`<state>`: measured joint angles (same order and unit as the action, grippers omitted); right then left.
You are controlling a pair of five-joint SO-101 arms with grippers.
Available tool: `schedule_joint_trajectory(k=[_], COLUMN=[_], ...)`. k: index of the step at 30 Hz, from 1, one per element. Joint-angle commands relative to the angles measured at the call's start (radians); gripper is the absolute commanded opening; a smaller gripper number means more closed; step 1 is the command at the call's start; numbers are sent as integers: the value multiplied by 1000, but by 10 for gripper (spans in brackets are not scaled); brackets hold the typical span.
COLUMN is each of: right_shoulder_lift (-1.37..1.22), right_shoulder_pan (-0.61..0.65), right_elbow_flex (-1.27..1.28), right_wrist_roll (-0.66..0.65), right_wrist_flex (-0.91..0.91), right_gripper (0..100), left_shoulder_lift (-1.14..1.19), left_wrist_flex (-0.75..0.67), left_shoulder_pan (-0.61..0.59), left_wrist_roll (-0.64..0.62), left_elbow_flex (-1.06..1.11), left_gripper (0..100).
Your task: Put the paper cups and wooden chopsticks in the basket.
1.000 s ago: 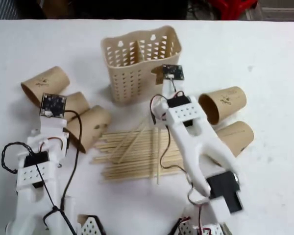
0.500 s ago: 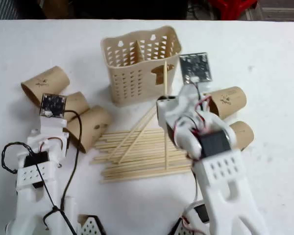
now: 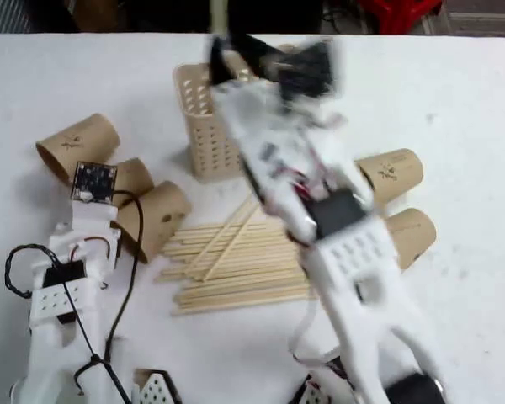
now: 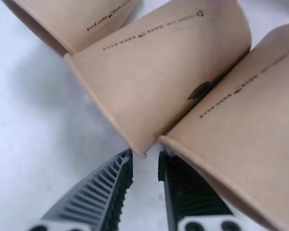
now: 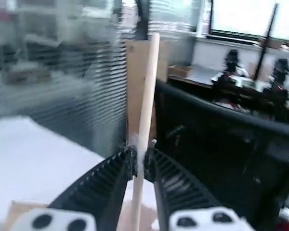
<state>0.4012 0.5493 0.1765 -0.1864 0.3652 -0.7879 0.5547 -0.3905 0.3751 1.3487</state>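
My right gripper (image 5: 143, 163) is shut on one wooden chopstick (image 5: 147, 96), held upright. In the high view that arm stretches over the beige basket (image 3: 204, 126), with the chopstick (image 3: 218, 15) sticking up above the basket's far side. Several more chopsticks (image 3: 236, 265) lie in a pile at mid-table. Three paper cups (image 3: 77, 143) (image 3: 135, 175) (image 3: 162, 215) lie on their sides on the left, and two paper cups (image 3: 391, 172) (image 3: 414, 236) on the right. My left gripper (image 4: 144, 161) rests low at the rims of the left cups (image 4: 159, 82), its fingers a narrow gap apart, holding nothing.
The left arm (image 3: 67, 278) lies along the table's left front with a black cable (image 3: 17, 269) looped beside it. The white table (image 3: 454, 109) has free room at the far right and far left.
The right arm lifted one chopstick out of the pile and swung it up and away to above the basket. The left arm has stayed still.
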Motion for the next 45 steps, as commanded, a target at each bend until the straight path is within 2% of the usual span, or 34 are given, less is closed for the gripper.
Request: schedule_joint_trajectory(k=[1, 12, 20, 22, 29, 32, 34, 37, 39, 41, 45], right_shoulder_lift=[-176, -404, -542, -536, -406, -337, -274, -147, -61, 13, 67], right_shoulder_pan=[50, 48, -4, -10, -25, -27, -41, -122, -206, -288, -381], right_elbow_flex=[-198, -486, -488, -465, -399, -399, -399, -399, -399, -399, -399], right_wrist_roll=[-137, -127, -121, -83, 140, 138, 138, 137, 133, 64, -187], right_wrist_flex=[-71, -154, -108, -81, 65, 228, 423, 783, 961, 1072, 1241], right_gripper=[17, 17, 18, 24, 202, 209, 209, 211, 211, 209, 209], left_shoulder_lift=[-33, -33, -33, -33, -33, -33, -33, -33, -33, -36, -36], left_wrist_flex=[-25, -26, -26, -26, -26, -26, -26, -26, -26, -26, -26], left_shoulder_pan=[15, 16, 16, 16, 16, 16, 16, 16, 16, 16, 18], left_wrist_roll=[9, 9, 9, 9, 9, 9, 9, 9, 9, 9, 9], left_elbow_flex=[-5, -5, -2, -2, -2, -2, -2, -2, -2, -2, -2], left_gripper=[110, 110, 110, 110, 110, 110, 110, 110, 110, 110, 110])
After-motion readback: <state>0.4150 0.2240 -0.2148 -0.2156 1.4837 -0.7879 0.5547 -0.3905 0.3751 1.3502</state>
